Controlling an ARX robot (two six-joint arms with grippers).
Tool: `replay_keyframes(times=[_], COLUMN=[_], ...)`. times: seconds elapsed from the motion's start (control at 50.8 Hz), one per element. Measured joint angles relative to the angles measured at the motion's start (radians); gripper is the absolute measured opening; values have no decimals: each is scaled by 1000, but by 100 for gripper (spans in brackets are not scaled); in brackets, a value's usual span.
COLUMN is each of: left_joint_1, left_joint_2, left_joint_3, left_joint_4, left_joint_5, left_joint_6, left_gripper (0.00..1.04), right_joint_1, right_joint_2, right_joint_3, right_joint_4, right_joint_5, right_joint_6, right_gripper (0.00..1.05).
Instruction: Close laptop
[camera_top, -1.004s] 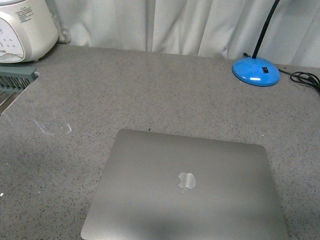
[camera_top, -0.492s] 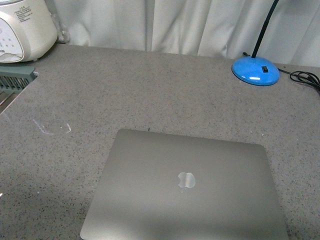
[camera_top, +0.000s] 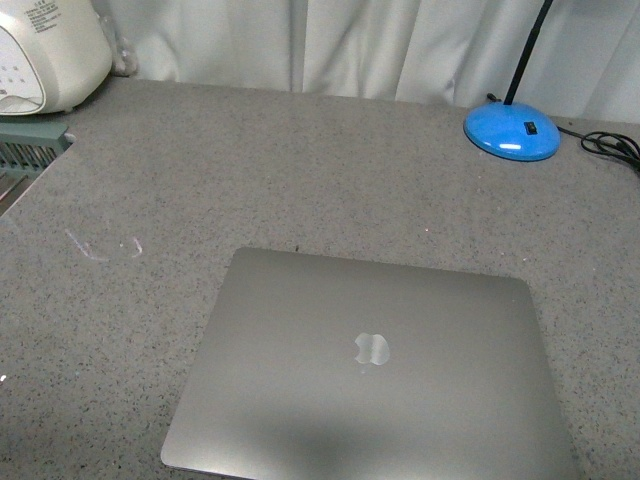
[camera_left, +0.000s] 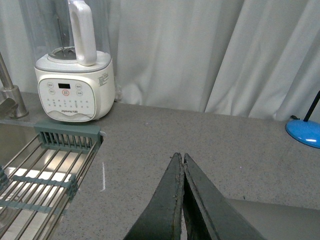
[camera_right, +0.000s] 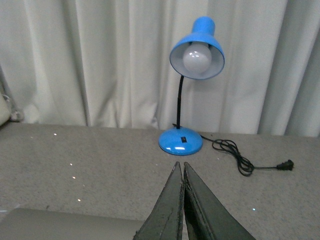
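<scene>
You've got the laptop (camera_top: 370, 370) lying shut, lid flat, on the bench (camera_top: 300, 170) near its front edge; left gripper (camera_left: 182, 165) pressed together, holding nothing; right gripper (camera_right: 181, 172) likewise, aimed toward blue lamp (camera_right: 192, 60).

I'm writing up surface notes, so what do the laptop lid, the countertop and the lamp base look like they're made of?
The laptop lid: likely matte grey metal, with an even sheen and a mirror-like logo.
The countertop: speckled grey stone or a composite; I can't tell which.
The lamp base: glossy blue, with bright highlights; painted metal or plastic.
</scene>
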Motion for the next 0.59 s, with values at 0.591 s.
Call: replay_keyframes(times=[0.591], left_joint_1=[155], left_joint_2=[-252], left_joint_3=[0], left_joint_4=[-257], left_joint_5=[149], left_joint_6=[12], left_gripper=[4], right_joint_1=[-303], right_joint_2=[-10], right_joint_3=[5], right_joint_4=[-55], right_joint_5=[-285], right_joint_6=[3], right_gripper=[1])
